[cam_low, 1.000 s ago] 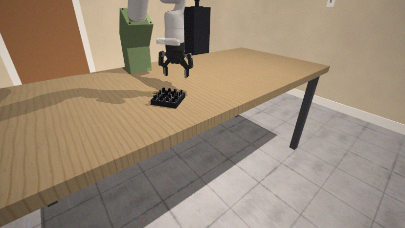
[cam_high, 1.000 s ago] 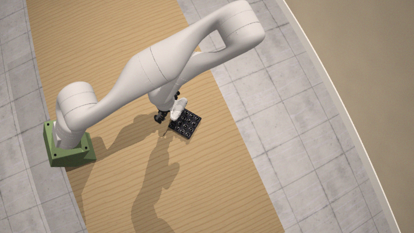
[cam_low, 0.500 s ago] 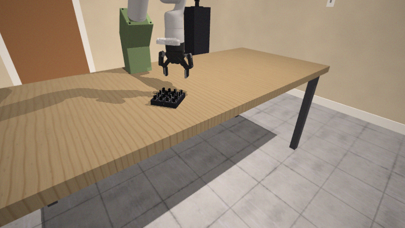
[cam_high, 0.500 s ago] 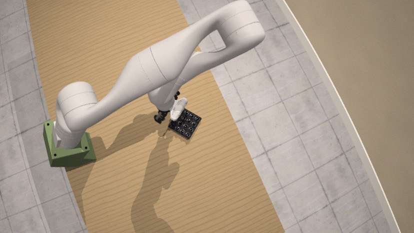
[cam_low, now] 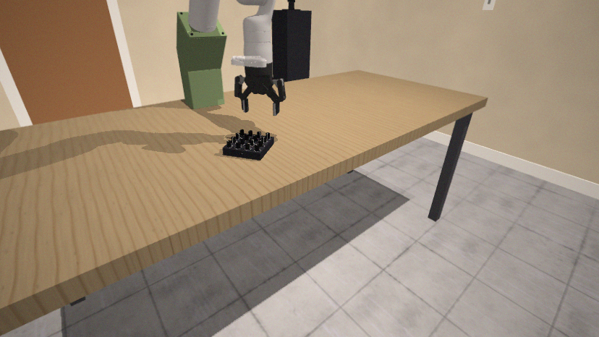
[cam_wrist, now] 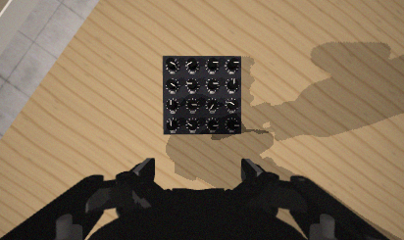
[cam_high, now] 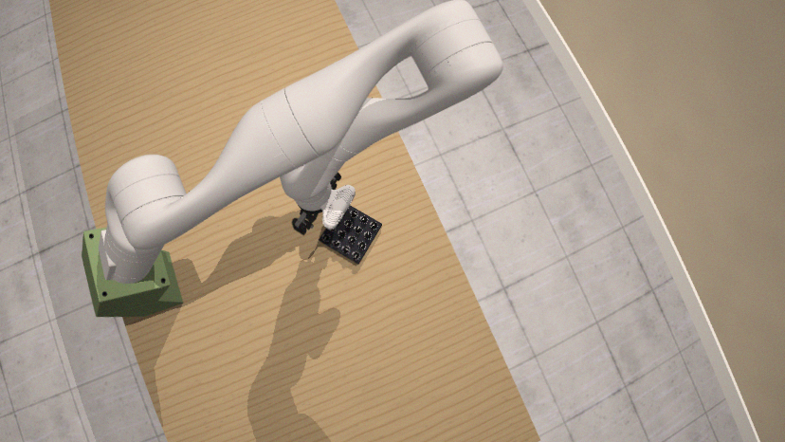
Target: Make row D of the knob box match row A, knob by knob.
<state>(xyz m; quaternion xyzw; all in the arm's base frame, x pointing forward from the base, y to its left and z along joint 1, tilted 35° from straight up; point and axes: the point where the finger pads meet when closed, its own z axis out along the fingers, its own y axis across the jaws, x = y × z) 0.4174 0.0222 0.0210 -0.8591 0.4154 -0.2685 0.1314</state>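
At the left, a green pedestal (cam_low: 200,57) carries a white arm whose end effector (cam_low: 260,108) hangs fully released and empty above the wooden counter (cam_low: 132,192). Just below and slightly right of it, the black knob box (cam_low: 248,144) stands on the counter with sixteen closely packed knobs. Because they sit so close, a descent slightly off centre could, I judge, nudge a neighbouring knob outside row D.
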